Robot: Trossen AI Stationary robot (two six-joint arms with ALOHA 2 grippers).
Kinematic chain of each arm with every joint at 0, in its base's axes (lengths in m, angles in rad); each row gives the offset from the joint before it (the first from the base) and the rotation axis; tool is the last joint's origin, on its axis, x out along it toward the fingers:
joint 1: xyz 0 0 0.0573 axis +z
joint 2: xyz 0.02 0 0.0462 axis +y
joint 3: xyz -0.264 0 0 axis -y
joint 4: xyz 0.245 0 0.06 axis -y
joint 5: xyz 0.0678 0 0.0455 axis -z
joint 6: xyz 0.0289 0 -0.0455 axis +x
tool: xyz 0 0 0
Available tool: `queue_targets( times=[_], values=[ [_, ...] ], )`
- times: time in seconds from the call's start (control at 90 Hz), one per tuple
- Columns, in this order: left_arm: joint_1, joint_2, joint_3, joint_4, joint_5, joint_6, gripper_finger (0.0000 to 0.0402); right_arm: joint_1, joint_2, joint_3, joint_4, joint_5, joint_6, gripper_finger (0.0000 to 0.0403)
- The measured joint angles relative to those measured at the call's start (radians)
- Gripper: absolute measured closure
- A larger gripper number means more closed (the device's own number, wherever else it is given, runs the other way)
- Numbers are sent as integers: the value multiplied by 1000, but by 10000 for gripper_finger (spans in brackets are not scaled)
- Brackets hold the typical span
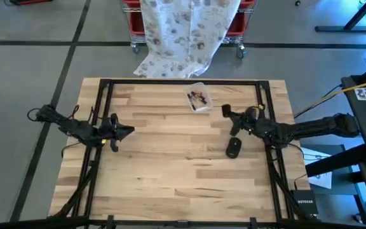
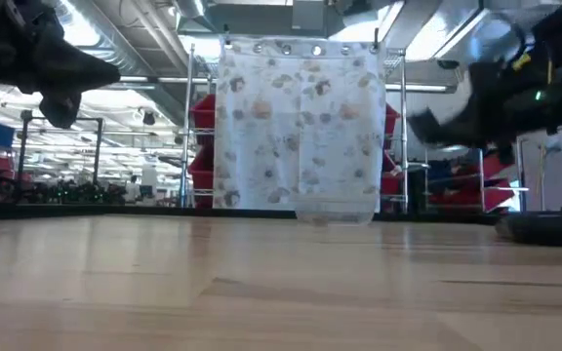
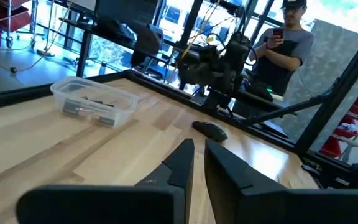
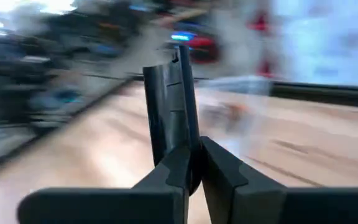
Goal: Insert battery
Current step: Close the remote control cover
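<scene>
The wooden surface (image 1: 170, 165) carries everything. My left fingers (image 3: 180, 163) wait at a narrow gap, holding nothing. Ahead of them and off to one side is the clear plastic tub (image 1: 197, 100), and straight ahead, nearer my right arm, the black mouse (image 1: 234, 147). My right fingers (image 4: 173, 165) pinch a dark flat strip (image 4: 169, 112), probably the mouse's battery cover: light, stiff and slick, so I pinch it low. The batteries (image 3: 82, 107) lie in the tub. They look small, hard and prone to roll, so I would grip 1 across its middle.
</scene>
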Motion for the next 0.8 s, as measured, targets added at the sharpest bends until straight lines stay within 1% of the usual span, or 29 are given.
queue_targets(
  times=[0.067, 0.189, 0.267, 0.367, 0.567, 0.711, 0.8],
  values=[
    [0, 0, 0, 0, 0, 0, 382, -32, 0, 0, -32, -20, 1, 388],
    [0, 0, 0, 0, 0, 0, 382, -63, 0, 0, 25, -159, -26, 388],
    [0, 0, 0, 0, 0, 0, 382, -61, 0, 0, 100, -231, -70, 388],
    [0, 0, 0, 0, 0, 0, 382, -61, 0, 0, 205, -292, -122, 388],
    [0, 0, 0, 0, 0, 0, 382, -61, 0, 0, 492, -456, -161, 388],
    [0, 0, 0, -1, 0, 0, 382, -61, 0, 0, 626, -488, -182, 388],
    [0, 0, 0, -1, 0, 0, 382, -61, 0, 0, 651, -491, -129, 388]
  ],
)
